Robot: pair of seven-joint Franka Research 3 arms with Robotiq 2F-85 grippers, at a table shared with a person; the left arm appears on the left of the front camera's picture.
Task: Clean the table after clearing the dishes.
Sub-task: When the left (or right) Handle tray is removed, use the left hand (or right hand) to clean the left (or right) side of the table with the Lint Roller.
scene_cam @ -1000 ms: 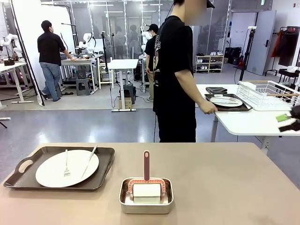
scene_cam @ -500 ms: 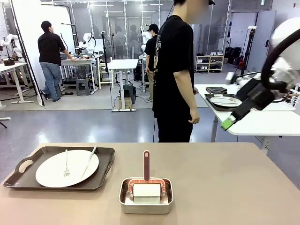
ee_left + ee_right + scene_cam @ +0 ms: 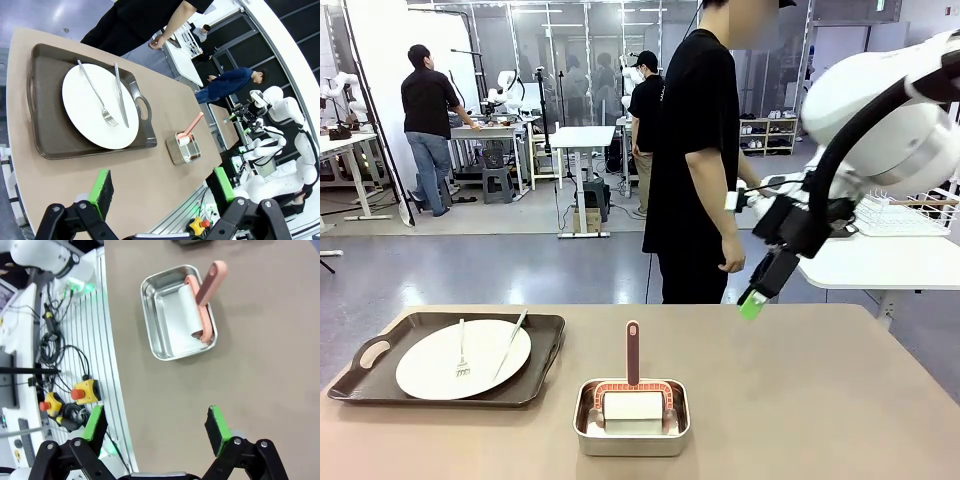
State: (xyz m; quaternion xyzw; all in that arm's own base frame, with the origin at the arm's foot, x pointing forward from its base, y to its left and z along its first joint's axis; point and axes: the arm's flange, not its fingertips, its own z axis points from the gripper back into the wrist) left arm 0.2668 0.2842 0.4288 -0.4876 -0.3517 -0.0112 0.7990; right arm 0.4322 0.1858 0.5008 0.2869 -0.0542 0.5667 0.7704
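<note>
I have the table (image 3: 800, 400) in front of me, with a person (image 3: 695, 150) standing at its far edge. Their hand (image 3: 730, 262) hangs loose by their side, holding nothing.

The tray (image 3: 545, 350) sits by the table's left edge. It carries the plate (image 3: 430, 370), and the fork (image 3: 461, 350) and knife (image 3: 510, 345) lie across the plate side by side.

The pan (image 3: 582, 425) is mid-table, right of the tray and clear of it. A lint roller (image 3: 633, 400) lies in the pan with its pink handle sticking up.

My right gripper (image 3: 156, 427) hangs in the air over the table with its jaws spread wide, gripping nothing and touching nothing. In its wrist view the pan lies ahead of it.

My left gripper (image 3: 162, 187) is likewise spread wide and empty. It is held above the table, and the tray lies beyond its fingers.
</note>
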